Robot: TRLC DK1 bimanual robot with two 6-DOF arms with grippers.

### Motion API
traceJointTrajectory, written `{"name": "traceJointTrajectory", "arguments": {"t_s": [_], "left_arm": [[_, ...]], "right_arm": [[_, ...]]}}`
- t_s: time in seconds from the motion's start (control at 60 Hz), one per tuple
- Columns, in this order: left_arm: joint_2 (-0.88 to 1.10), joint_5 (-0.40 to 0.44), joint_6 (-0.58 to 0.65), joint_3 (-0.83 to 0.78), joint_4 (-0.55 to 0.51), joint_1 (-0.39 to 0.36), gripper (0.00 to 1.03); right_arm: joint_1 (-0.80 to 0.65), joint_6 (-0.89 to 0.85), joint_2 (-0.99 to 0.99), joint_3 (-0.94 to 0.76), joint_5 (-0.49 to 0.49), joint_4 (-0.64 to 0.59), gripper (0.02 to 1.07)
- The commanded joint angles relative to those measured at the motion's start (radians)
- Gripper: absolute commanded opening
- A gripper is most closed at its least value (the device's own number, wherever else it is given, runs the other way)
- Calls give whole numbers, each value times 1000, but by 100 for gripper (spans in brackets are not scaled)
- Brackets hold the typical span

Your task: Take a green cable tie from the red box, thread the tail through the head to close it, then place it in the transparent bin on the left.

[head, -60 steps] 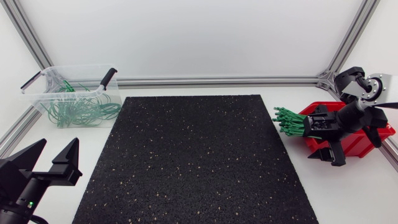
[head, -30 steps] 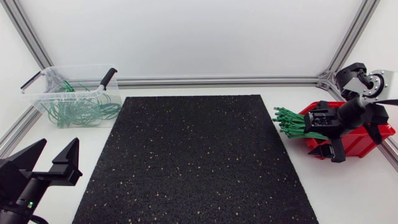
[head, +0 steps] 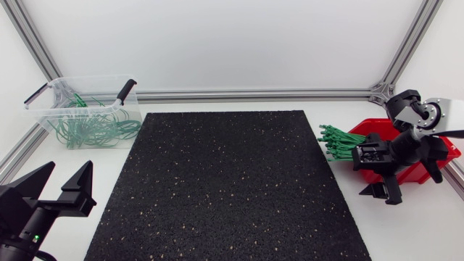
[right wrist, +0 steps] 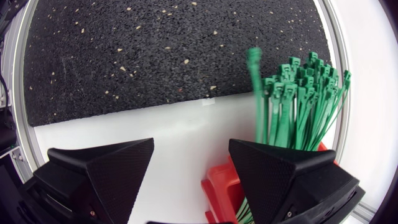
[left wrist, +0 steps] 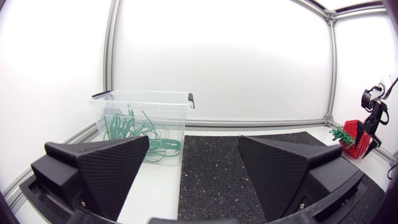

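Right fingers [right wrist: 106, 168] open, empty, over the front lip of the red box [right wrist: 217, 186]. Green cable ties [right wrist: 292, 106] sit in it, ahead of one finger, long axis pointing away, heads toward the mat [right wrist: 155, 56]. Left fingers [left wrist: 106, 162] open, well apart, so this is the right arm's pick.

Setting: robot test cell, lab or workshop type. Evidence: white tabletop [head: 406, 232] closed in by plain white panels [head: 217, 43] set in aluminium frame rails [head: 254, 94]. Black speckled rubber mat [head: 225, 181] laid across the middle as a work surface. Left arm [head: 29, 210] and right arm [head: 417, 141] enter from opposite sides. Stock held in a clear plastic bin [head: 51, 101] of looped green ties [head: 94, 129] and a red box [head: 451, 151] of straight green ties [head: 337, 141].
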Motion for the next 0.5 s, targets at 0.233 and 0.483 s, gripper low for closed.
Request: {"name": "traceJointTrajectory", "arguments": {"t_s": [0.233, 0.483], "left_arm": [[7, -5, -17, -37, -29, 0, 100], [7, -5, -17, -37, -29, 4, 100]], "right_arm": [[14, -23, -116, -55, -6, -12, 87], [57, 29, -104, -59, -3, 69, 87]]}}
